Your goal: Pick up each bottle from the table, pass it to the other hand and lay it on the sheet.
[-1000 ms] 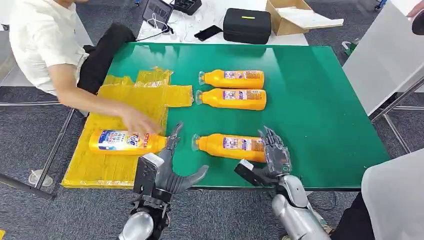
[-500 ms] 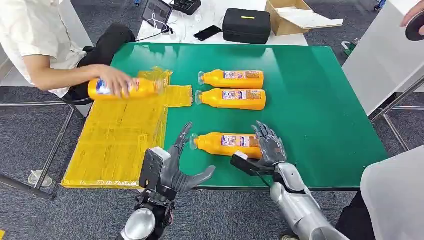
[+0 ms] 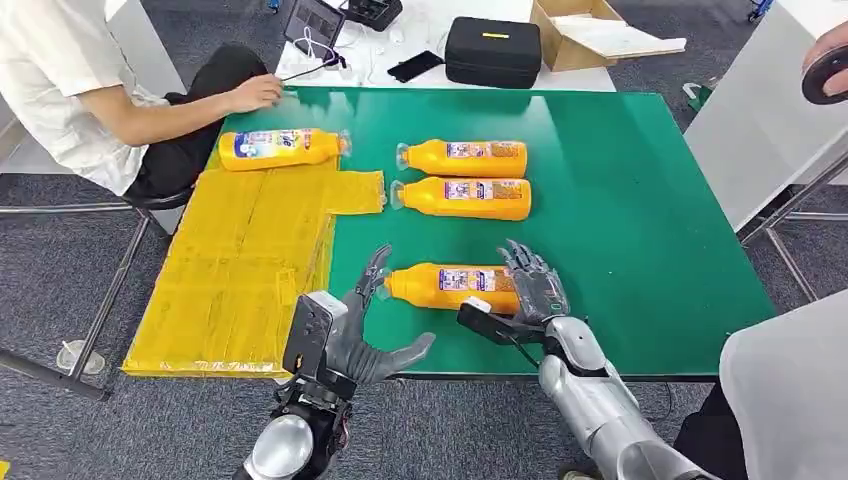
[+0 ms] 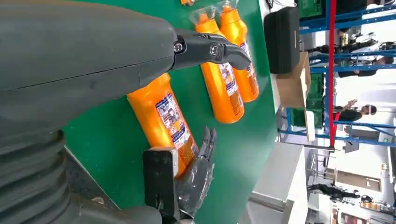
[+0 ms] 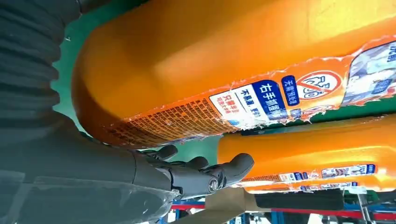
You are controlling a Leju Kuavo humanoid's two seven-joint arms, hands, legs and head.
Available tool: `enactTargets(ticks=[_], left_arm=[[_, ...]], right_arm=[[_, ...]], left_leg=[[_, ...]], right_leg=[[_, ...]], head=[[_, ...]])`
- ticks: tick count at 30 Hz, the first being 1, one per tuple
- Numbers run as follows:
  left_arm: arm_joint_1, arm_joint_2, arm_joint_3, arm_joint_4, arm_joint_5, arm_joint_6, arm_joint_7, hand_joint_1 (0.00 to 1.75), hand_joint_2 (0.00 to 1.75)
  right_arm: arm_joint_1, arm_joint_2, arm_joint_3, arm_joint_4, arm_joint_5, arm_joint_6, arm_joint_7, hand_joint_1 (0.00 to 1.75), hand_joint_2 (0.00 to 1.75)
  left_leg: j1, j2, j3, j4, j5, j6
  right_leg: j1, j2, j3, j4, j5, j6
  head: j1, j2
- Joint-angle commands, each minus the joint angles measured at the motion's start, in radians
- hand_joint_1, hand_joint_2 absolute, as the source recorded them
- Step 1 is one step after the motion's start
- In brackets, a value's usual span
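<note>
- One bottle point(image 3: 283, 149) lies on its side at the far end of the yellow sheet point(image 3: 240, 260), cap toward the green table point(image 3: 640, 200) — we judge that one done.
- Three bottles left on the table, all lying flat, caps toward the sheet.
- Nearest bottle point(image 3: 455, 286) sits just off the sheet's near-right edge, near the table's front edge. It's the current target.
- The other two lie farther back from the sheet's notch: middle bottle point(image 3: 463, 197) and far bottle point(image 3: 465, 157), side by side, nearly touching.
- Our right hand point(image 3: 530, 295) is at the base end of the nearest bottle, fingers over its top and thumb low in front. The right wrist view has the bottle point(image 5: 243, 60) right against the palm with fingers point(image 5: 205, 175) stretched past it, not curled. The grasp has not closed yet.
- Our left hand point(image 3: 355, 335) hovers between the sheet and the nearest bottle's cap, fingers spread, holding nothing. Left wrist view agrees: the bottle point(image 4: 163, 119) is beyond the fingers, apart from them.
- A person point(image 3: 90, 90) sits beyond the sheet's far-left corner, a hand resting on the table's far edge, off the bottle.
- Progress call: roughly a quarter done. Left for this bottle: grasp, lift, handover to the left hand, lay on the sheet; then the same for the other two.
</note>
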Motion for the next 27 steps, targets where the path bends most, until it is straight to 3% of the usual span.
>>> enactTargets(ticks=[1,5,11,12,13,14,19,24,27], left_arm=[[-0.037,0.017,-0.028,0.054,0.007,-0.004,0.004,0.00,1.75],[-0.037,0.017,-0.028,0.054,0.007,-0.004,0.004,0.00,1.75],[-0.042,0.011,-0.031,0.076,0.020,-0.029,0.034,0.00,1.75],[-0.043,0.011,-0.031,0.077,0.020,-0.030,0.035,0.00,1.75],[-0.045,0.008,-0.032,0.079,0.022,-0.033,0.037,0.00,1.75],[-0.047,0.005,-0.032,0.081,0.023,-0.035,0.041,0.00,1.75],[-0.061,0.001,-0.031,0.104,0.032,-0.037,0.045,0.00,1.75],[-0.064,0.001,-0.035,0.105,0.041,-0.036,0.036,0.00,1.75],[-0.063,0.005,-0.037,0.097,0.042,-0.034,0.031,0.00,1.75]], right_arm=[[-0.024,-0.008,0.035,0.079,0.000,0.008,0.004,0.00,1.75],[-0.024,-0.008,0.035,0.079,0.000,0.008,0.004,0.00,1.75],[-0.039,-0.014,0.066,0.108,-0.044,0.150,0.032,0.00,1.75],[-0.042,-0.016,0.068,0.115,-0.050,0.166,0.036,0.47,1.75],[-0.050,-0.024,0.076,0.138,-0.064,0.215,0.046,1.52,1.75],[-0.056,-0.030,0.084,0.157,-0.074,0.252,0.056,1.71,1.75],[-0.040,-0.042,0.049,0.220,-0.151,0.337,0.044,1.75,1.75],[-0.029,-0.046,0.038,0.262,-0.182,0.303,0.006,1.75,1.75],[-0.027,-0.043,0.030,0.242,-0.200,0.299,-0.013,1.75,1.75]], left_leg=[[0.000,0.000,0.004,-0.001,-0.001,0.001],[-0.001,0.000,0.005,-0.001,-0.001,0.001],[0.000,0.000,0.005,-0.001,-0.001,0.001],[-0.001,0.000,0.007,-0.001,-0.001,0.001],[-0.001,0.000,0.006,-0.001,-0.001,0.001],[-0.001,0.000,0.008,-0.001,-0.001,0.001],[0.000,0.000,0.011,-0.002,-0.001,0.001],[0.000,-0.004,0.016,-0.003,0.000,0.002],[0.000,0.000,0.021,-0.002,-0.002,0.001]], right_leg=[[0.000,-0.001,0.005,-0.001,-0.001,-0.001],[0.000,-0.002,0.005,-0.001,-0.001,-0.002],[0.000,-0.002,0.005,-0.001,-0.001,-0.002],[0.000,-0.002,0.007,-0.001,-0.002,-0.002],[0.000,-0.001,0.006,-0.001,-0.001,-0.001],[0.000,-0.002,0.007,-0.001,-0.002,-0.002],[0.001,-0.003,0.010,-0.003,0.000,-0.003],[0.001,-0.007,0.015,-0.005,0.000,-0.003],[0.001,-0.002,0.020,-0.004,-0.001,-0.002]], head=[[0.000,0.000],[0.000,0.000],[0.000,0.000],[0.000,0.000],[0.000,0.000],[0.000,0.000],[0.000,0.000],[0.000,0.000],[0.000,0.000]])
